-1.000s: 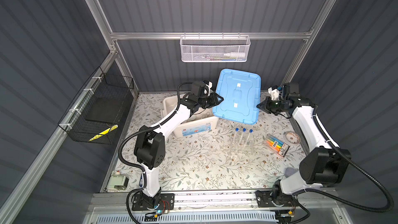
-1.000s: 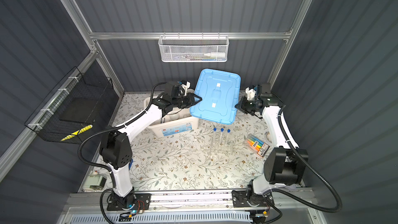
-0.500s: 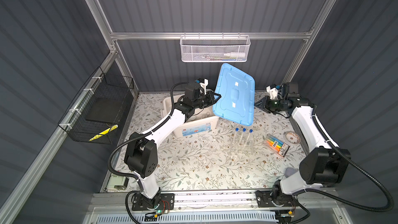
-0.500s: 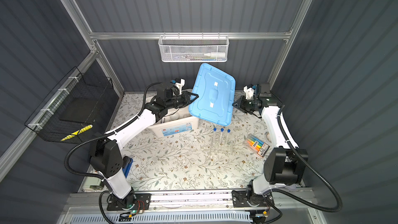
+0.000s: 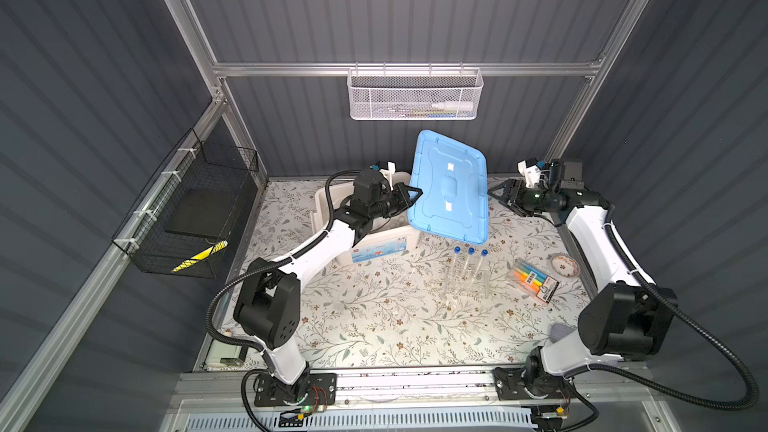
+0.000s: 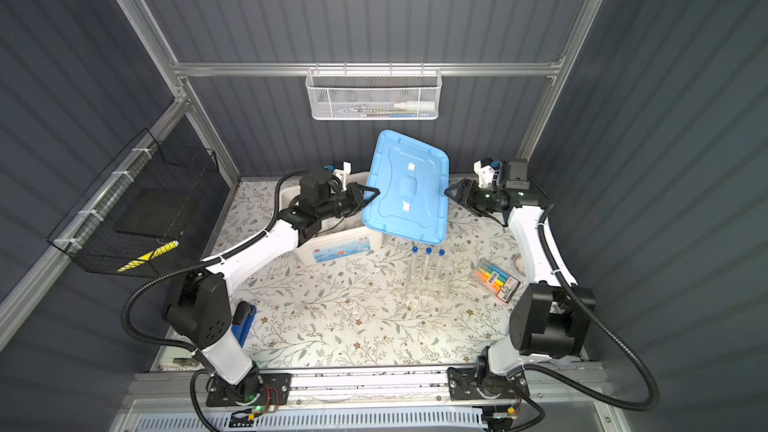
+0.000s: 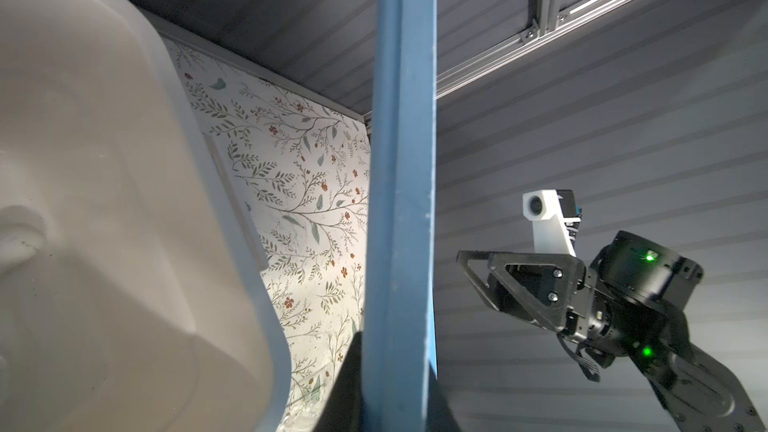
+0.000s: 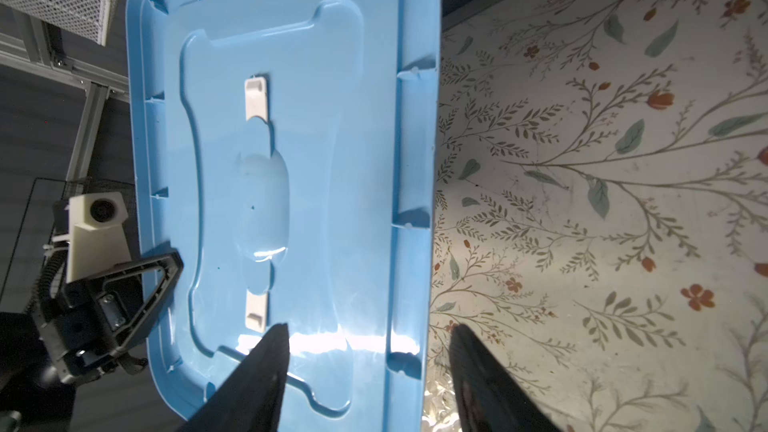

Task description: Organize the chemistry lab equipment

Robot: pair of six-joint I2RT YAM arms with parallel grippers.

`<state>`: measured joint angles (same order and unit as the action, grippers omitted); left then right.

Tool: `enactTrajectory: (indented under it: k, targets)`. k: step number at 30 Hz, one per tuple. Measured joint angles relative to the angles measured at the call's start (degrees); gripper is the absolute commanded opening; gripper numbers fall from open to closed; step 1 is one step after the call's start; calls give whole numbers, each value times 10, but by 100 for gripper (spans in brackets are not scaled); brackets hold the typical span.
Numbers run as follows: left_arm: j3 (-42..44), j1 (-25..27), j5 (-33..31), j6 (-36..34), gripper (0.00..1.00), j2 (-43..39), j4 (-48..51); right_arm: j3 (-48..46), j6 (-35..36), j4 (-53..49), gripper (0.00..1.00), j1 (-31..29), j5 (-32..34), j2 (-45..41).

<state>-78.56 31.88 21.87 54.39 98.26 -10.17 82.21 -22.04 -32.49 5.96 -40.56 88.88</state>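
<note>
The right fingers (image 8: 257,376) are spreading apart off the tilted blue plastic lid (image 5: 449,189). The left fingers (image 5: 417,192) alone are clamping it, uncovering the white bin (image 5: 318,205), with blue-capped clear tubes (image 5: 470,261) standing at its five o'clock.

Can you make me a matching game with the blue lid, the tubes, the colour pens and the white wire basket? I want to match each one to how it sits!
Things:
1. blue lid
2. tubes
3. colour pens
4. white wire basket

How it sits:
A. hanging up high
B. lying flat
C. tipped up in the air
D. standing upright

Pairs: 1-C, 2-D, 3-B, 4-A
</note>
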Motion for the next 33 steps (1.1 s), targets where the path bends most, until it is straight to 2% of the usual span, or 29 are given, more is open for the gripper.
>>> enactTrajectory:
  k: [10,19,25,33]
  targets:
    - [15,0,3,47,5,-6,-67,-42,-45,80,68,10,-64,0]
    - [29,0,8,83,5,-6,-105,-77,-110,180,62,10,-119,0]
    - [29,0,9,98,5,-6,-126,-117,-182,275,58,9,-132,0]
    - [32,0,8,115,6,-1,-139,-125,-269,400,56,3,-140,0]
